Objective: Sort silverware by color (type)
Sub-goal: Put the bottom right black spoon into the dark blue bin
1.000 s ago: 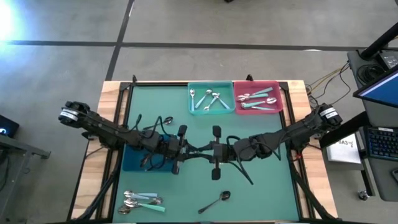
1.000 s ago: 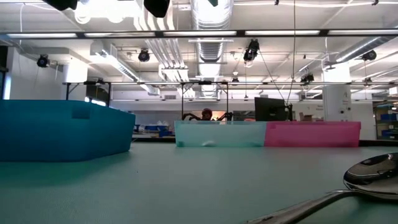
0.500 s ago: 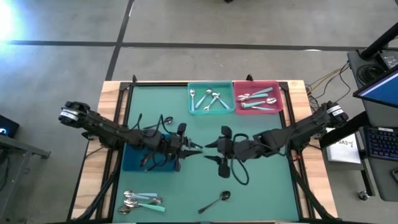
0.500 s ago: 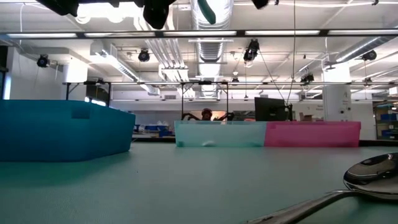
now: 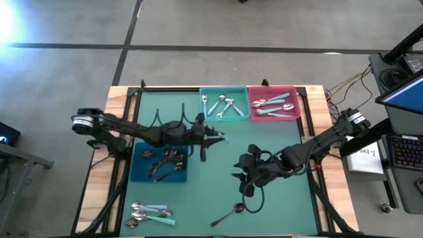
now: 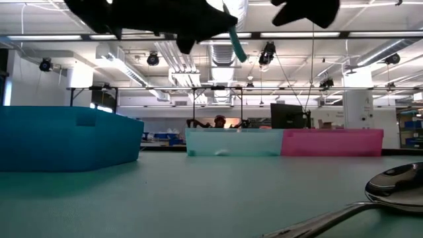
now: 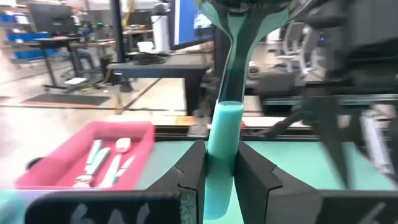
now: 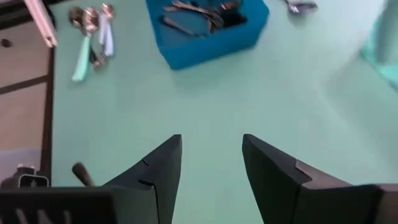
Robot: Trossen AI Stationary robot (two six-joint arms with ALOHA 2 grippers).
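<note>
The left gripper [image 7: 221, 180] is clamped on a mint-teal spoon handle [image 7: 222, 149]; its bowl end is blurred in the left wrist view and cannot be made out. This gripper hangs above the table [image 5: 198, 192] between the blue bin [image 5: 140, 172] and the teal bin [image 5: 225, 116]. The right gripper [image 8: 211, 165] stands released with nothing between its fingers, over bare mat just beside a dark spoon [image 5: 229, 213] lying near the table's front edge. In the low view that spoon is cut off at the frame's edge.

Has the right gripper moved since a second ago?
Yes. The right gripper has pulled back from mid-table toward the right side and come down, open and empty.
</note>
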